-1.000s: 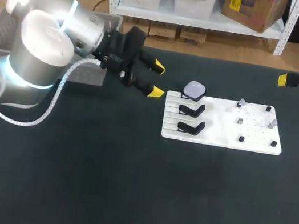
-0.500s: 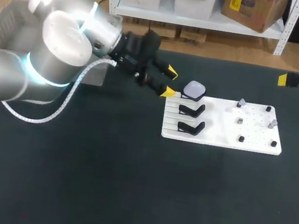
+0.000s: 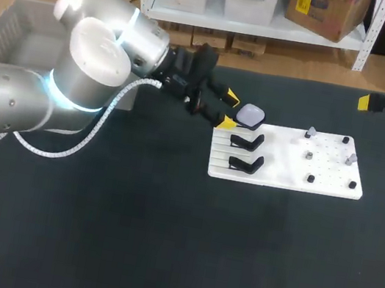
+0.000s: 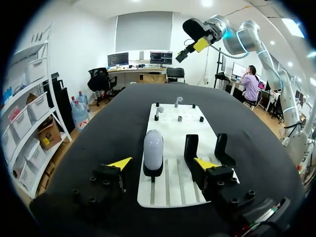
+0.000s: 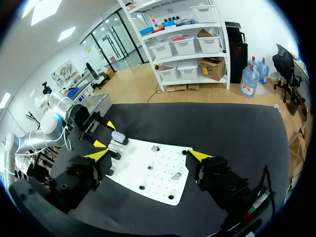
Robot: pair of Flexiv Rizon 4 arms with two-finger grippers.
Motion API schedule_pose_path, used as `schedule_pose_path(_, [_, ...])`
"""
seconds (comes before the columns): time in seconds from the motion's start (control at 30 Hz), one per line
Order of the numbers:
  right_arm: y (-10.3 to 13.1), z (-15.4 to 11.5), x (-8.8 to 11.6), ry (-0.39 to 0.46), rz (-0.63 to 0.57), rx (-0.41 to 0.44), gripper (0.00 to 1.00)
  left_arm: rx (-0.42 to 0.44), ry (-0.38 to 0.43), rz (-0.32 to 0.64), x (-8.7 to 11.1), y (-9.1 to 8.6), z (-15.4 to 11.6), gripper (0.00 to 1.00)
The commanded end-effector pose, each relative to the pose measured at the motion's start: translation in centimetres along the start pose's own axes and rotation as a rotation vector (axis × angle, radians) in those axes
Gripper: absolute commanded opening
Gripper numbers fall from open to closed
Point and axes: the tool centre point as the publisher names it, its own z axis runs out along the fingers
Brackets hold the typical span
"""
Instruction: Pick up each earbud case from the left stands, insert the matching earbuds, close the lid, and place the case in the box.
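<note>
White board (image 3: 287,157) carried the pale earbud case (image 3: 250,115) on the stand at its ten o'clock corner in the head view, the left gripper (image 3: 228,110) at the case's nine o'clock, fingers spread. The left wrist view had the case (image 4: 153,148) upright between that gripper's (image 4: 162,163) parted fingers, untouched. The right wrist view showed the right gripper (image 5: 148,155) released, the case (image 5: 118,137) far off at its ten o'clock.

My left arm (image 3: 76,86) is bulky silver joints with glowing blue rings, a white coiled cable (image 3: 81,143), and a black claw (image 3: 228,109) tipped yellow.
</note>
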Motion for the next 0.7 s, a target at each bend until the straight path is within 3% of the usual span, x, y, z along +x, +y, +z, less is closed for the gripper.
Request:
schedule_pose_path(0.03, [0.01, -0.05, 0.01, 0.001, 0.000, 0.000, 1.00, 0.008, 0.003, 0.002, -0.25, 0.33, 0.65, 0.75])
schedule_pose_path(0.7, [0.01, -0.05, 0.01, 0.001, 0.000, 0.000, 1.00, -0.006, 0.003, -0.014, -0.14, 0.26, 1.59, 0.65])
